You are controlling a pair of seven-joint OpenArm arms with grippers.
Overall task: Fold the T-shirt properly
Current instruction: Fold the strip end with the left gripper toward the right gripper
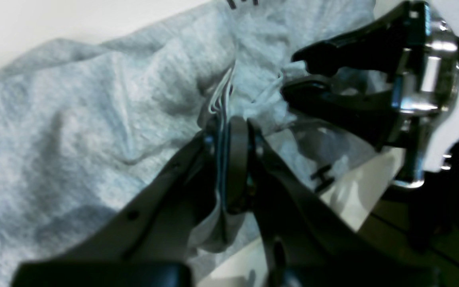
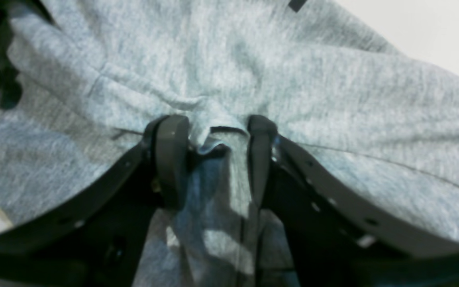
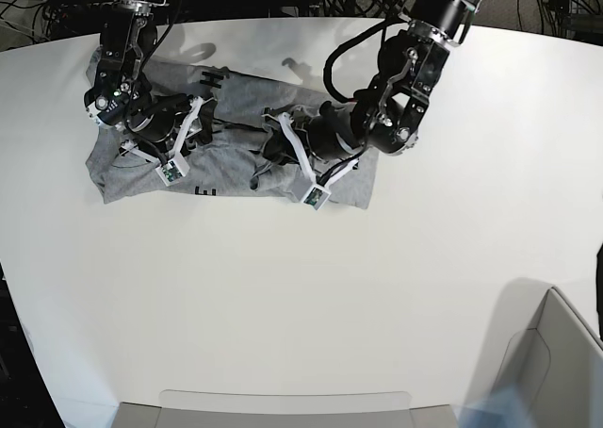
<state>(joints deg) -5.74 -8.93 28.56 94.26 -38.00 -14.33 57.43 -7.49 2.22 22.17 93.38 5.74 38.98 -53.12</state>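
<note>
t-shirt (image 3: 231, 159) lies rumpled on the white table (image 3: 301, 287) near its far edge, black lettering showing. my left fingers (image 1: 229, 151) are clamped on a bunched fold of the grey cloth. my right fingers (image 2: 217, 135) stand partly open over the t-shirt with a small ridge of fabric between them.

The white table (image 3: 301, 296) is evenly and brightly lit from overhead in the base view, with soft arm shadows cast toward twelve o'clock. Both wrist views are mostly sharp and clear. Glare is seen on chrome at three o'clock in the left wrist view.
</note>
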